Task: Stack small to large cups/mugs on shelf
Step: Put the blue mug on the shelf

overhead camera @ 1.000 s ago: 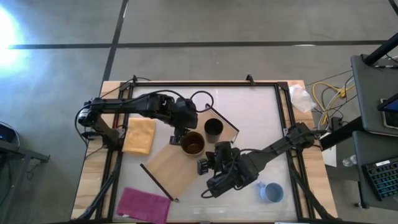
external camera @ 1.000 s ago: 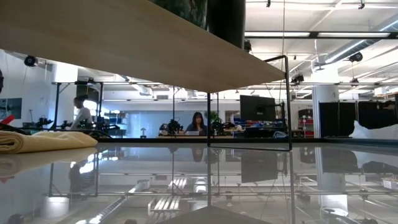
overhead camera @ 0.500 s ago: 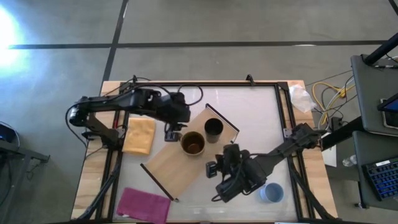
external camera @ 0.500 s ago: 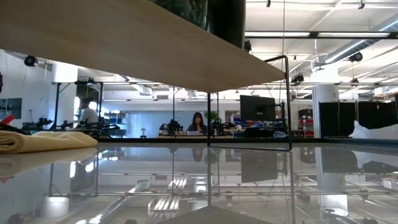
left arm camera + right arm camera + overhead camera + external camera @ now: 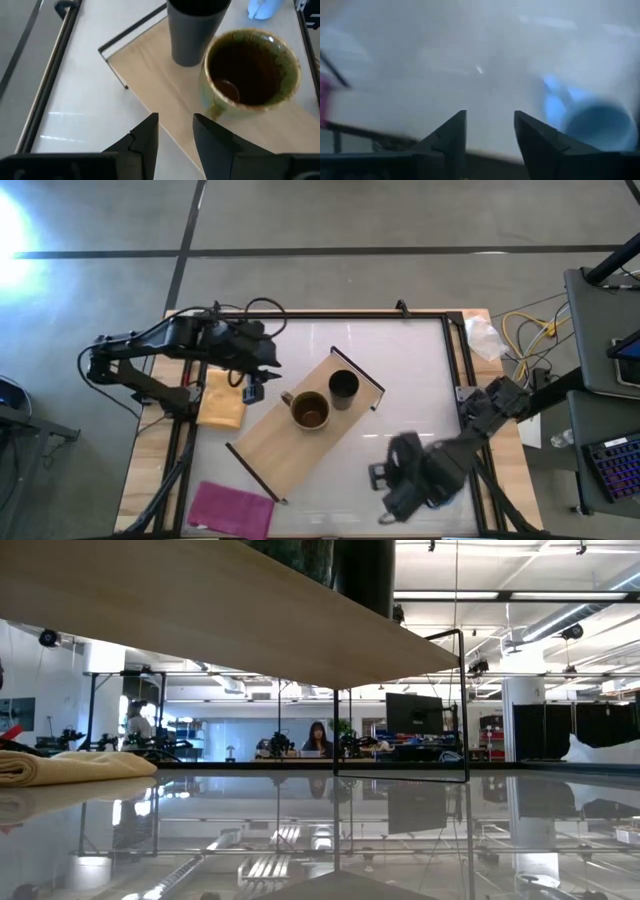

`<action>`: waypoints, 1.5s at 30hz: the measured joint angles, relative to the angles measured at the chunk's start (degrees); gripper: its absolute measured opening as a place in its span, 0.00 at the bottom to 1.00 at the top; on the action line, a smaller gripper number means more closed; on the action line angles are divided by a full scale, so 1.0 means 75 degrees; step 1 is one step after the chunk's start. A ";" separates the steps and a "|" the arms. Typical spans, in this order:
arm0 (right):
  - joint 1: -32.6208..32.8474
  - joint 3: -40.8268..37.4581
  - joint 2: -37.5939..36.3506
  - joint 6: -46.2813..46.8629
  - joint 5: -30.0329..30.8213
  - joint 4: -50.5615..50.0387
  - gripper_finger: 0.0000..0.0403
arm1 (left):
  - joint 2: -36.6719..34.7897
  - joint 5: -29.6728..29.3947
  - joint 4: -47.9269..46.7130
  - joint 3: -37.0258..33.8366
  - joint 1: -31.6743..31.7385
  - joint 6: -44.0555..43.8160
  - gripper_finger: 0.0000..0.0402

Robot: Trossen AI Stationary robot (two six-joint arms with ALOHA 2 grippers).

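Note:
The shelf lies slantwise mid-table, a light-wood board with black rails. On it stand the mustard-brown mug and, beside it toward the far end, the black cup; the left wrist view shows both, mug and cup. My left gripper hovers open left of the shelf, over the orange cloth's edge, with nothing between its fingers. My right gripper is open near the table's near right. The light blue mug stands on the table beside it; my right arm hides it in the high view.
An orange cloth lies at the left and a magenta cloth at the near left corner. A black frame runs round the white table top. People sit at desks in the room beyond.
My left gripper has drawn back from the mustard-brown mug toward the table's left edge; the mug stays on the shelf. My right gripper has swung from beside the shelf toward the near right, over the place where the blue mug stands.

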 joint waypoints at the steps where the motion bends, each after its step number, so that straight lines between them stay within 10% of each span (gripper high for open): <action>1: 0.0203 -0.0079 0.0005 0.0411 -0.0270 0.0018 0.42 | -0.0127 -0.0007 -0.0013 -0.0150 0.0000 -0.0057 0.27; 16: 0.0886 -0.0836 0.0014 0.1193 -0.2315 -0.0017 0.40 | -0.1196 -0.0115 0.0797 -0.1685 0.0000 -0.0769 0.27; 20: 0.0846 -0.0658 -0.0240 0.1053 -0.0187 0.0353 0.38 | -0.1199 -0.0089 0.0804 -0.1640 0.0000 -0.0784 0.27; 31: 0.0872 -0.0538 -0.1892 -0.0258 0.9364 0.0601 0.33 | -0.1184 0.0061 0.0925 -0.1607 0.0000 -0.1173 0.27; 40: 0.0331 -0.0358 -0.2647 -0.8530 0.7469 0.4755 0.31 | -0.1188 0.0066 0.0922 -0.1595 0.0000 -0.1170 0.27; 45: -0.0849 0.0173 -0.2789 -1.0458 0.4759 0.5189 0.28 | -0.1190 0.0072 0.0928 -0.1563 0.0000 -0.1170 0.27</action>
